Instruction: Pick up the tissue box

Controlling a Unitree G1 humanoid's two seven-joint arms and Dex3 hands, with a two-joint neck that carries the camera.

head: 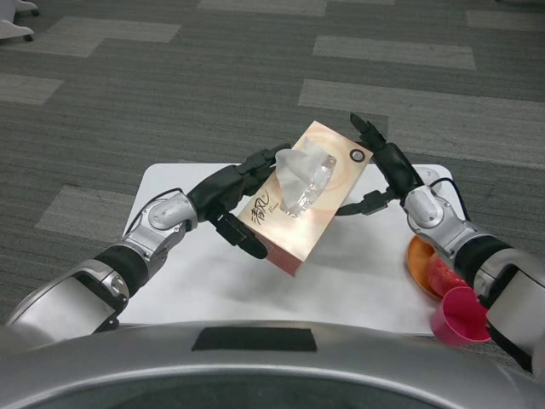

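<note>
Box (300, 198) up off the bench (204, 281), clamped between both hands!

Left hand (234, 203) presses its near left side, right hand (379, 162) presses the far right end; together they grasp it, tilted above the bench. One box, one tissue (300, 177) poking out; one pink cup (461, 314) and one orange plate (423, 264) at right.

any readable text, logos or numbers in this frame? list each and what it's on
Dark brush-style characters on the top face of the peach cardboard tissue box, near the left hand: too blurred to read.
Small round dark emblem at the box's far corner, by the right hand: too small to read.
Nothing legible on the white table, orange plate or pink cup.
</note>
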